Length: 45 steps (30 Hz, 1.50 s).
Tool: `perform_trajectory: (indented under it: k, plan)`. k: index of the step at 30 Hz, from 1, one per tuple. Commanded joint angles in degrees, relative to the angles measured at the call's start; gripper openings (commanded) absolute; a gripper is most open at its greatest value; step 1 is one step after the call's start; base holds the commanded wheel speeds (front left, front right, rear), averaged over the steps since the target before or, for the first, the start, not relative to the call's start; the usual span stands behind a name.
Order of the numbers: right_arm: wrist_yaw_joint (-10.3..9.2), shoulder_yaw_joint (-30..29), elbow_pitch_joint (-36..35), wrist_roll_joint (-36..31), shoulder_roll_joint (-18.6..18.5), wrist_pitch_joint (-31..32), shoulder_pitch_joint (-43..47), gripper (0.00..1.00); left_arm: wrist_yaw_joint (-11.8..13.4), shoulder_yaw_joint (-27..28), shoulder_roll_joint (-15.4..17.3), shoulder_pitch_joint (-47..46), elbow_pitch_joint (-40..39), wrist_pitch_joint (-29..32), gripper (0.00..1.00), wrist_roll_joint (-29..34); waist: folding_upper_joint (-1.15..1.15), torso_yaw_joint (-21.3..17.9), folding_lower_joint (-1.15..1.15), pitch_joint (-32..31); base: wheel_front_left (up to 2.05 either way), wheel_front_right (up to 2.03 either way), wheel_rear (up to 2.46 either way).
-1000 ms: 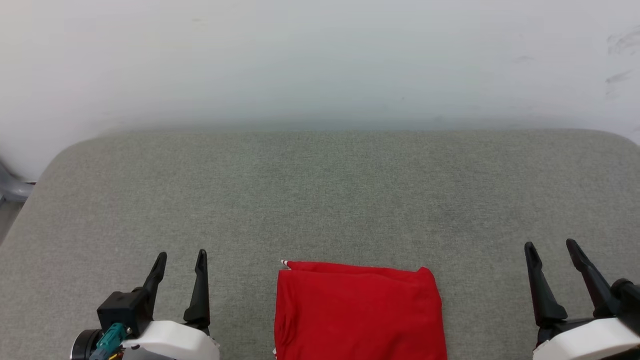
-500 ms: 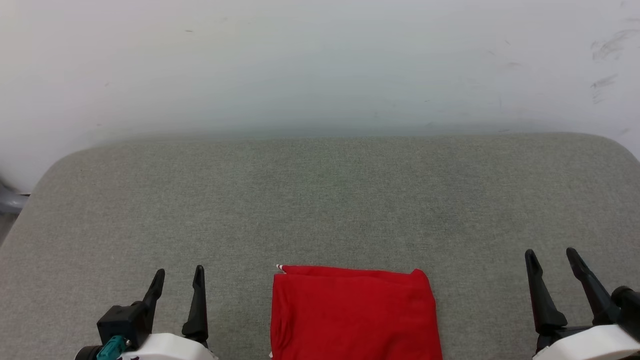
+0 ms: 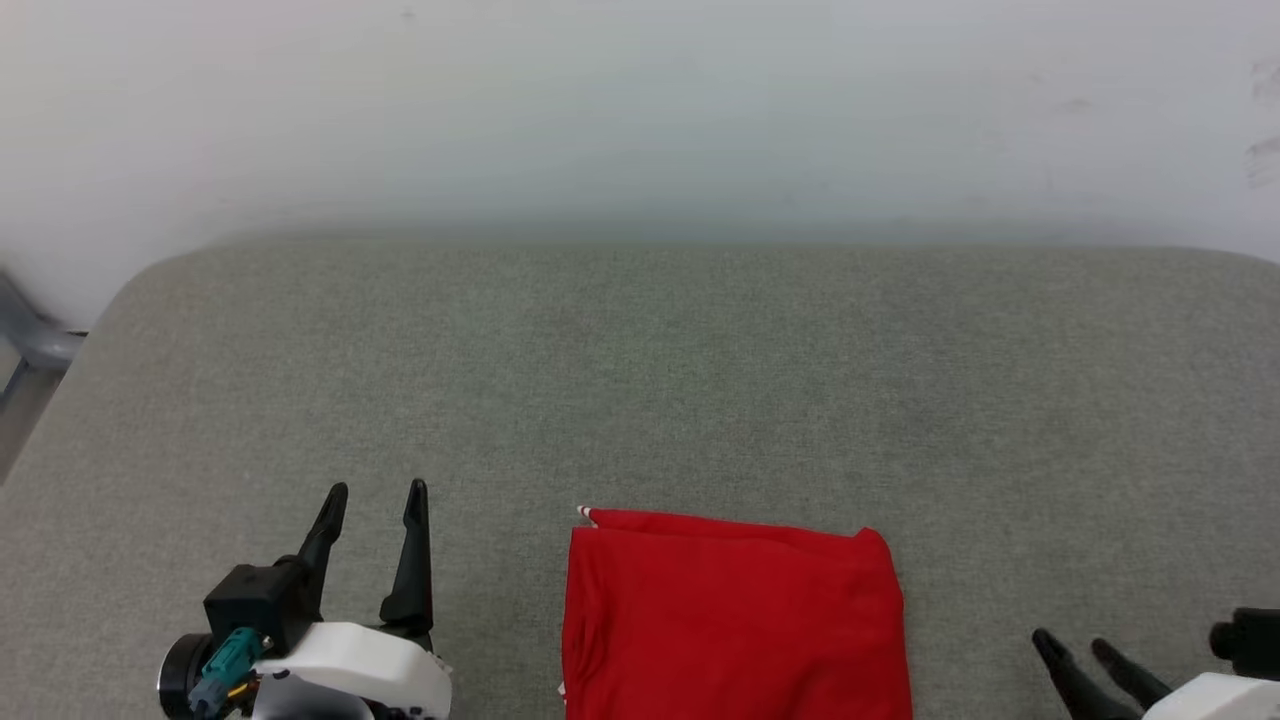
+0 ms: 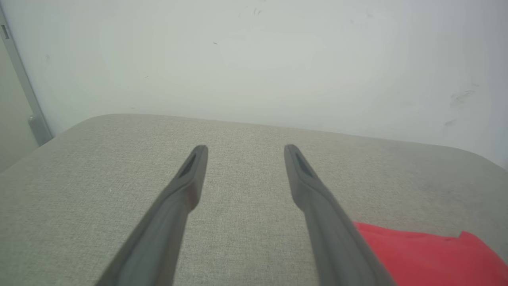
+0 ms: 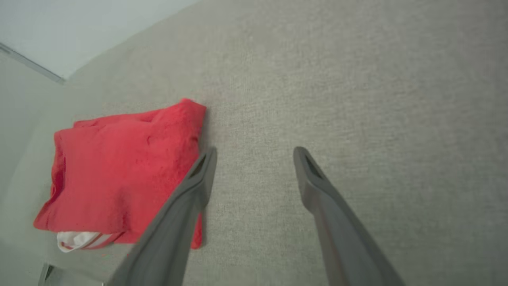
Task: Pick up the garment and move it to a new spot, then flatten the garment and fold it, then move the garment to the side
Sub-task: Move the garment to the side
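Two tools sit nearest, each with its fingers spread and nothing between them: the left tool [image 3: 379,487] to the left of the garment [image 3: 735,620], the right tool [image 3: 1069,640] at the near right corner. Between them, touching neither, the garment lies folded into a red rectangle on the grey fabric-covered desk [image 3: 640,380], with a bit of white striped trim peeking out at one edge. Farther off, the desk ends at a pale wall [image 3: 640,120].

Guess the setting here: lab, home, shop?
Likely a lab or test bench for cloth folding: a grey fabric-covered table against a bare, scuffed white wall, with one folded red shirt on it.
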Motion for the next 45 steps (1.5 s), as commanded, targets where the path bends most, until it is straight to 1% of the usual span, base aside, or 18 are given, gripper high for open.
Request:
perform_trajectory:
  k: [1,2,5,7,9,15,21,22,23,24,25,30,32,35,40,45]
  plan:
    - [-0.03,0.7,0.5,0.2,-1.0,0.9,-0.5,1.0,-0.3,0.2,-0.2,-1.1,-0.1,-0.4,1.0,0.2,0.0,0.8,0.0,1.4,0.0,0.0,0.0]
    - [-0.05,1.3,1.5,2.7,-1.5,2.2,-1.2,1.0,-0.4,0.2,-0.4,-1.5,-0.1,-0.4,1.0,0.4,0.0,1.2,0.0,2.2,0.0,0.0,0.0]
    - [-0.03,4.1,4.2,7.1,-2.6,4.9,-3.1,1.0,-1.0,0.6,-1.1,-2.5,0.0,-0.4,1.0,0.9,0.0,2.2,0.0,4.3,0.0,0.0,0.0]
    - [-0.03,6.3,5.6,9.1,-3.2,5.5,-4.9,1.0,-1.5,1.0,-1.5,-3.2,0.1,-0.4,1.0,1.1,0.0,2.9,0.0,5.5,0.0,0.0,0.0]
    - [-0.03,9.8,8.2,12.1,-3.5,5.9,-7.3,1.0,-2.1,1.5,-2.1,-4.2,0.3,-0.4,1.0,1.7,0.0,3.8,0.0,7.2,0.0,0.0,0.0]
    - [-0.05,16.1,13.1,16.7,-4.4,6.6,-11.4,1.0,-3.5,2.6,-3.0,-5.7,0.4,-0.4,1.0,2.7,0.0,5.2,0.0,9.8,0.0,0.0,0.0]
    - [-0.08,21.1,17.6,19.0,-5.5,8.2,-13.7,1.0,-4.7,3.9,-3.9,-6.4,0.7,-0.4,1.0,3.6,0.0,5.7,0.0,11.1,0.0,0.0,0.0]
    - [-0.09,21.9,18.1,18.8,-5.8,8.1,-14.0,0.84,-4.8,4.1,-4.1,-6.4,0.8,-0.4,1.0,3.7,0.0,5.7,0.0,11.1,0.0,0.0,0.0]
    - [-0.1,22.7,18.4,18.2,-6.4,8.0,-14.3,0.34,-5.0,4.2,-4.3,-6.3,0.9,-0.4,1.0,3.9,0.0,5.6,0.0,11.0,0.0,0.0,0.0]
    - [-0.1,23.3,18.8,18.6,-6.4,7.8,-14.5,0.02,-5.0,4.3,-4.4,-6.1,1.0,-0.4,1.0,4.0,0.0,5.5,0.0,10.9,0.0,0.0,0.0]
    - [-0.09,23.8,19.0,19.0,-6.5,7.7,-14.9,0.0,-5.2,4.4,-4.6,-6.0,1.1,-0.4,1.0,4.2,0.0,5.5,0.0,10.8,0.0,0.0,0.0]
    - [-0.08,25.5,18.3,18.6,-8.4,5.9,-16.7,0.0,-5.5,4.8,-4.9,-5.2,2.0,-0.4,1.0,4.8,0.0,4.6,0.0,8.8,0.0,0.0,0.0]
    - [-0.07,25.8,17.5,18.3,-9.3,5.2,-17.2,0.0,-5.9,4.9,-5.0,-4.4,2.4,-0.4,1.0,4.9,0.0,3.7,0.0,7.4,0.0,0.0,0.0]
    - [-0.06,25.7,16.8,16.5,-10.8,4.5,-17.8,0.0,-5.8,5.0,-5.0,-3.4,2.3,-0.4,1.0,5.1,0.0,1.6,0.0,5.8,0.0,0.0,0.0]
    - [-0.05,25.2,15.9,12.0,-12.8,5.3,-18.5,0.0,-5.5,5.2,-4.5,-1.3,1.1,-0.3,1.0,5.7,0.0,-3.8,0.0,4.3,0.0,0.0,0.0]
    - [-0.05,23.6,14.3,8.5,-14.2,6.8,-19.2,0.0,-4.9,5.1,-4.3,-0.7,-0.9,-0.2,1.0,6.1,0.0,-11.5,0.0,5.1,0.0,0.0,0.0]
